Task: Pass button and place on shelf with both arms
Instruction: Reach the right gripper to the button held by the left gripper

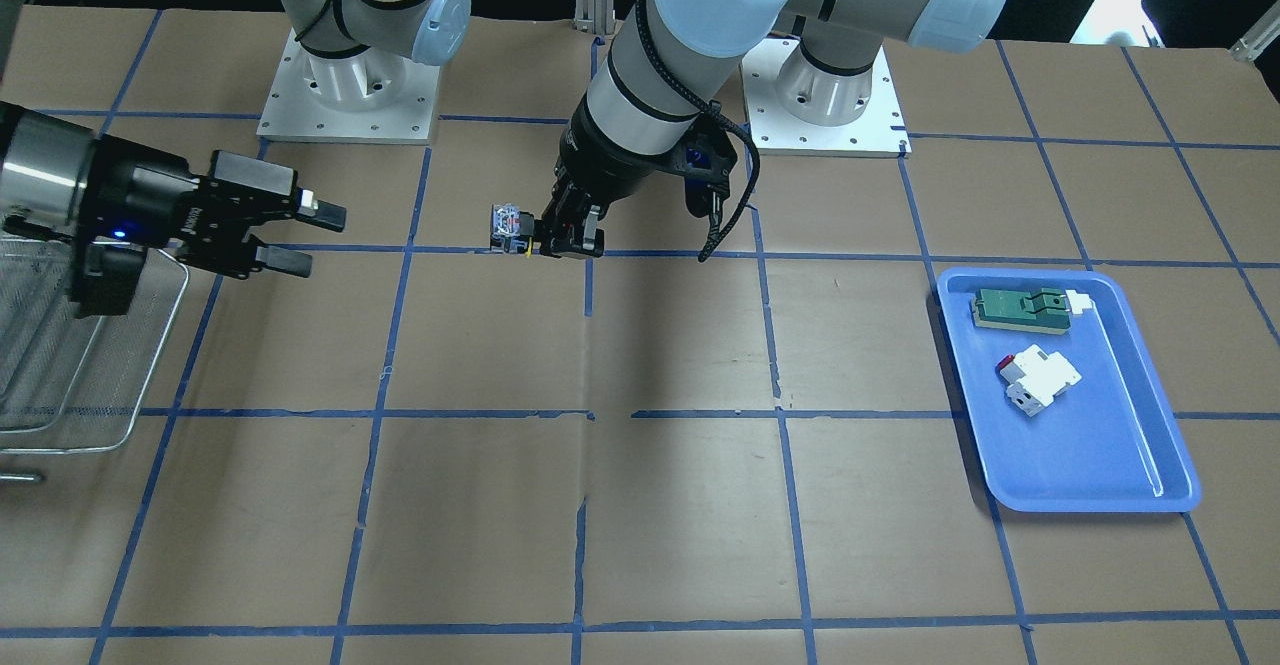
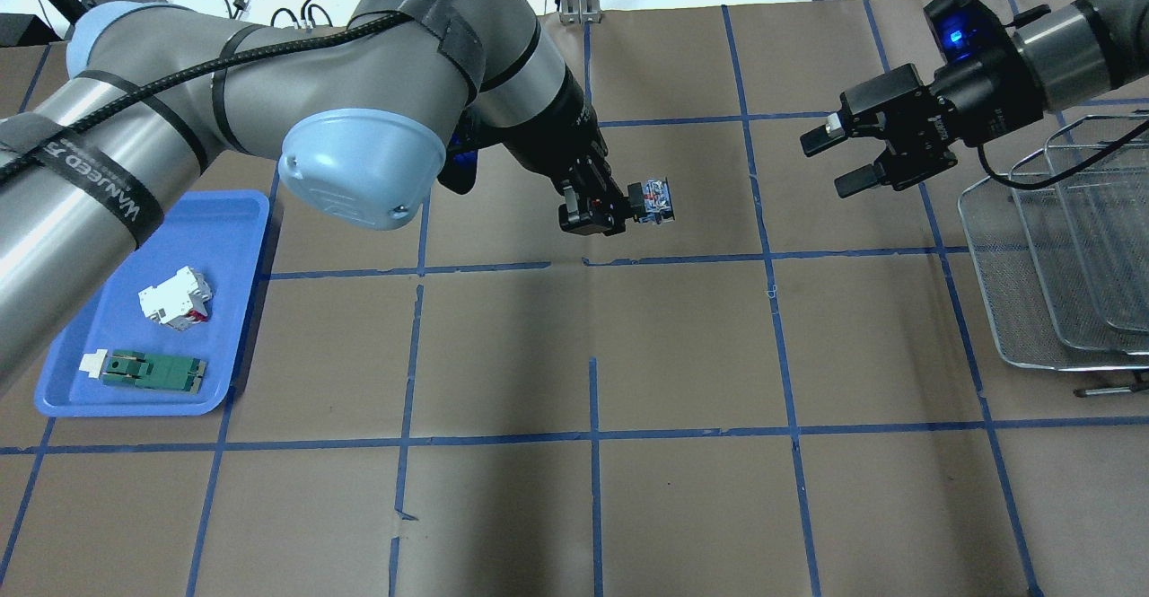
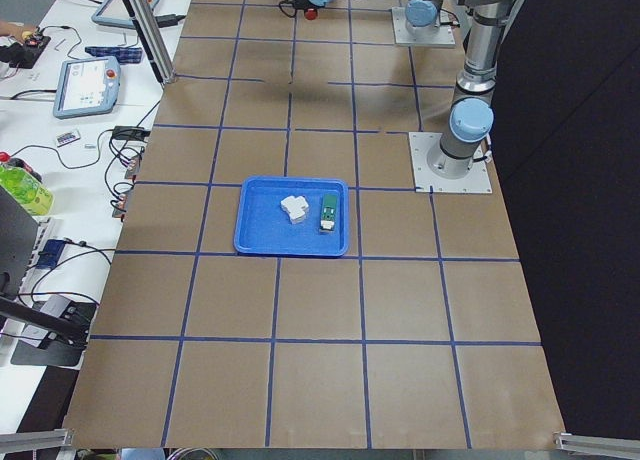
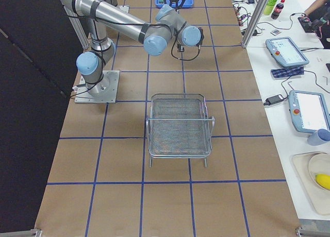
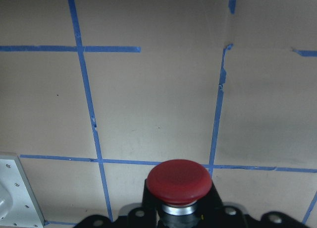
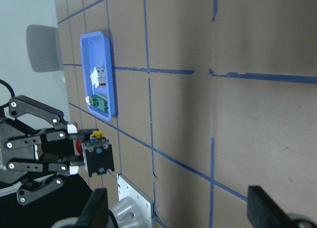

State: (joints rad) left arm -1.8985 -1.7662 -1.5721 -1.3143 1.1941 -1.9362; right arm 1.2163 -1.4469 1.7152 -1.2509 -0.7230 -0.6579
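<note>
The button has a red cap and a black body with blue bits. My left gripper is shut on it and holds it sideways above the table's middle. It also shows in the front view in my left gripper. Its red cap fills the bottom of the left wrist view. My right gripper is open and empty, a short way to the right of the button, jaws facing it. In the front view my right gripper is to the right of the wire shelf. The right wrist view shows the held button.
The wire-mesh shelf stands at the table's right end, also in the right side view. A blue tray at the left end holds a white block with a red tip and a green flat part.
</note>
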